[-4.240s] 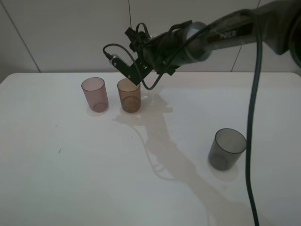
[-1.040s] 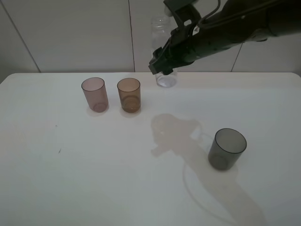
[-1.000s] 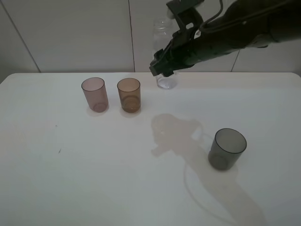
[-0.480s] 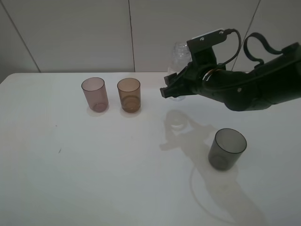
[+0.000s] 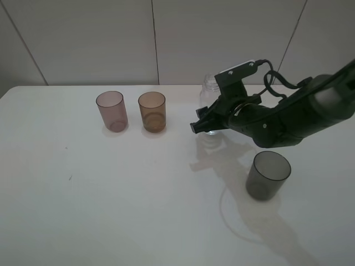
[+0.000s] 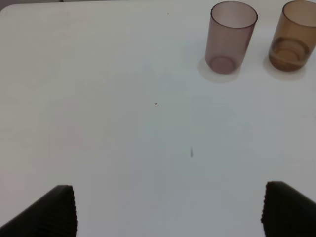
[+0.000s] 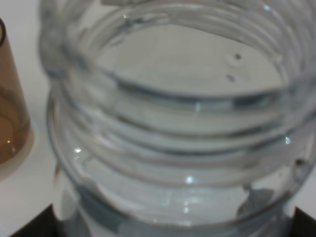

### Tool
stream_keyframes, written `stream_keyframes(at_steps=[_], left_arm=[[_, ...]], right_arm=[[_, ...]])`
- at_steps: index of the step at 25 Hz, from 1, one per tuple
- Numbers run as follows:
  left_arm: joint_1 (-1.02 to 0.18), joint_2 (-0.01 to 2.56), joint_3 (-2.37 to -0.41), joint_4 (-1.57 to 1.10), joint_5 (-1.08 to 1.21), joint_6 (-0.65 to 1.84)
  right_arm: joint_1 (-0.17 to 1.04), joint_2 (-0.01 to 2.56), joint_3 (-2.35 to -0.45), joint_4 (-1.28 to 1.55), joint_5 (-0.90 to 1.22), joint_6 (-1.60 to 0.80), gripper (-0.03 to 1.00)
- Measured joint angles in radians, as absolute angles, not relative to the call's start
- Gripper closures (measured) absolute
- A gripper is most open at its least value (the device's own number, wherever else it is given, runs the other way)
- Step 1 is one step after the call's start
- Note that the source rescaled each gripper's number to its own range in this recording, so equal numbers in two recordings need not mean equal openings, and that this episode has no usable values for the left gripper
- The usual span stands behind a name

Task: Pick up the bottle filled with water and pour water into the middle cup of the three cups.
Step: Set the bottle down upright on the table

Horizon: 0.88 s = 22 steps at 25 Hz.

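A: Where does the bottle [image 5: 209, 88] stand?
B: Upright, low over the tabletop [image 5: 111, 194], right of the amber middle cup [image 5: 152, 112], clamped in the right claw [image 5: 204, 125].
A: And the left claw [image 6: 168, 210]?
B: Spread wide, holding nothing, near the mauve cup [image 6: 232, 37].

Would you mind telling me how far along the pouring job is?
Done: the amber cup holds some liquid at its bottom. In hand: the right gripper is shut on the upright bottle, low over the table between the amber and grey cup. Left: releasing the bottle and withdrawing, it seems.
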State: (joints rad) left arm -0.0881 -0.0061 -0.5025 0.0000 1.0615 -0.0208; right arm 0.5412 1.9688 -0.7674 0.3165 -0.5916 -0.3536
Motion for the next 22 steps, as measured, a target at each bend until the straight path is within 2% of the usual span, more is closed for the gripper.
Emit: stream_keyframes(at_steps=[19,22], left_arm=[[-0.088,-0.006,-0.503,0.000,1.062,-0.021],[-0.088,-0.006,-0.503,0.000,1.062,-0.021]], right_arm=[[0.541,1.996,-0.767,0.319,-0.572,-0.354,0.97],[0.541,1.996,-0.767,0.319,-0.572,-0.354,0.88]])
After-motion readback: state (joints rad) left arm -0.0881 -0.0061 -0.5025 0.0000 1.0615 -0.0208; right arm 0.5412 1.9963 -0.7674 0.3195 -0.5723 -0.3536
